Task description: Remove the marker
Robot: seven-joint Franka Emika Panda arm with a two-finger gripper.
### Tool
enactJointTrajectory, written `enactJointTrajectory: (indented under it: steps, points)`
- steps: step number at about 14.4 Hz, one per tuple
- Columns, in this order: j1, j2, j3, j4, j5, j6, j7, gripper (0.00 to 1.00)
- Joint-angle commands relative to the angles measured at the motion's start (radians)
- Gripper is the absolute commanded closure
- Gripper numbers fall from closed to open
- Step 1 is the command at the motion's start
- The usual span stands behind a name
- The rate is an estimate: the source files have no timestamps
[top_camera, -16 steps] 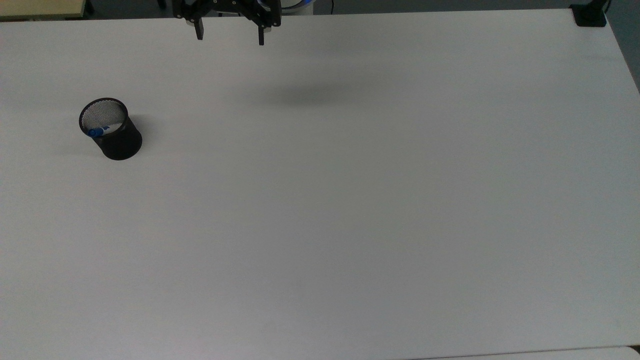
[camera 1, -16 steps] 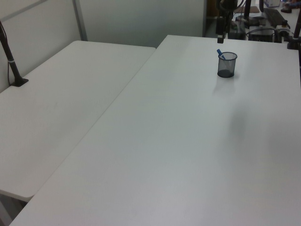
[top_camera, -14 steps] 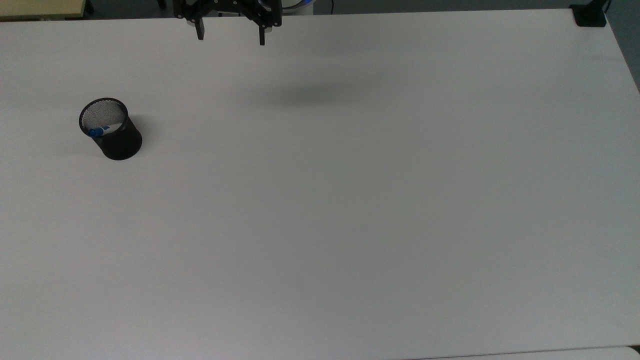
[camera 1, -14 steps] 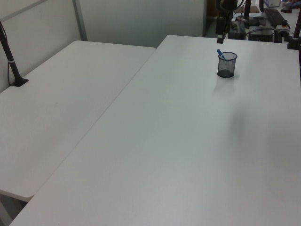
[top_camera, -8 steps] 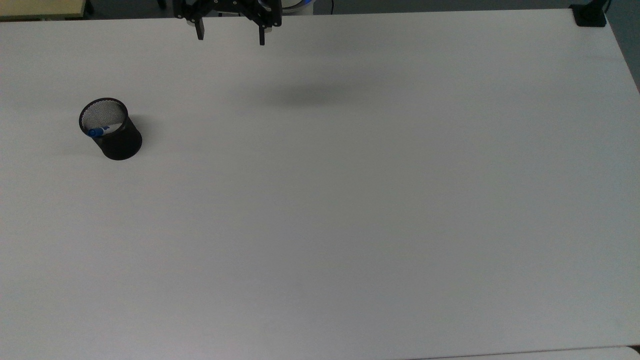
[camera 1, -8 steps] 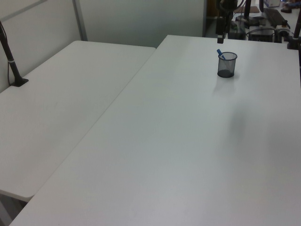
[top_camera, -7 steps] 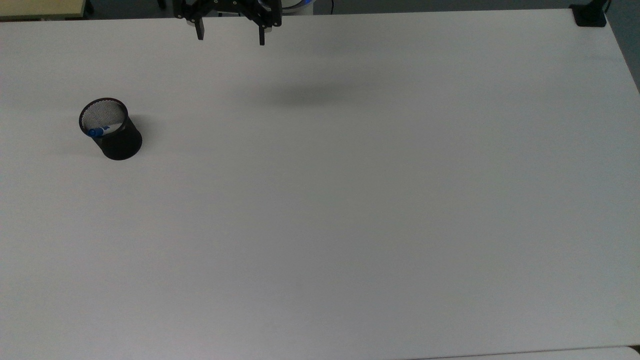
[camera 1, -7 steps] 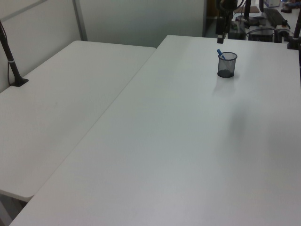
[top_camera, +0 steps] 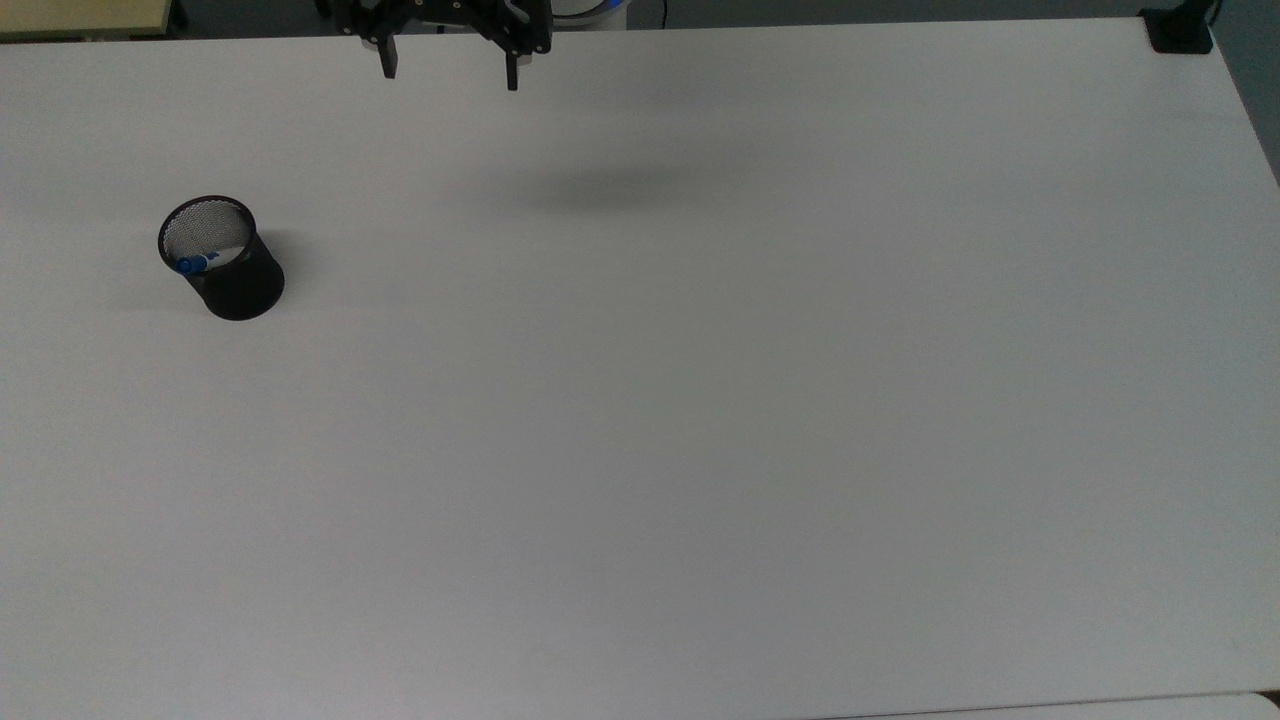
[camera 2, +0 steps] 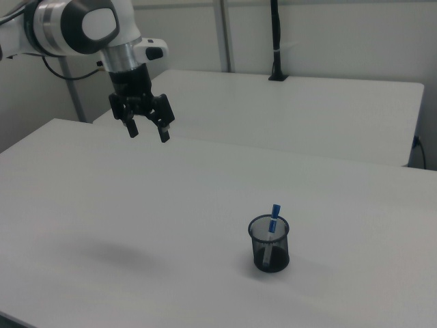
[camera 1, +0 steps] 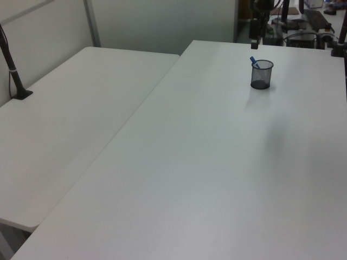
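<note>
Robot gripper [camera 2: 147, 132] hangs high above the white table [top_camera: 700, 400], its two fingers spread wide and holding nothing, well apart from the black mesh cup [camera 2: 270, 246]. Inside the cup the marker [camera 2: 272, 225] leans upright, its blue cap poking above the rim; the top view shows the cup [top_camera: 222, 258] near the top view's left edge.

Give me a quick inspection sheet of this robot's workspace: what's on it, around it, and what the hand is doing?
Surface: white table, bare apart from the cup.
Job's things: marker stands tilted in a black mesh cup, blue cap above the rim.
Clutter: nothing seen.
Hand: hand open, empty, hanging above the table, well apart from the cup.
Cables: a cable trails behind the arm.
Surroundings: second white table alongside; black post on it.
</note>
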Motion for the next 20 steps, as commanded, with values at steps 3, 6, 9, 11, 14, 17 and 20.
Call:
enactJointTrajectory:
  steps: [3, 6, 9, 11, 14, 17, 20]
  points:
    - [-0.097, 0.023, -0.007, -0.011, 0.014, 0.044, -0.2, 0.0]
    - [-0.169, 0.069, -0.007, -0.011, 0.014, 0.11, -0.312, 0.0]
    - [-0.241, 0.131, -0.007, -0.011, 0.015, 0.199, -0.368, 0.0]
    - [-0.301, 0.186, -0.007, -0.011, 0.017, 0.308, -0.369, 0.0]
    - [-0.345, 0.256, -0.007, -0.011, 0.017, 0.408, -0.369, 0.0]
    - [-0.368, 0.299, -0.007, -0.013, 0.015, 0.471, -0.371, 0.07]
    - [-0.379, 0.344, -0.007, -0.013, 0.015, 0.537, -0.371, 0.31]
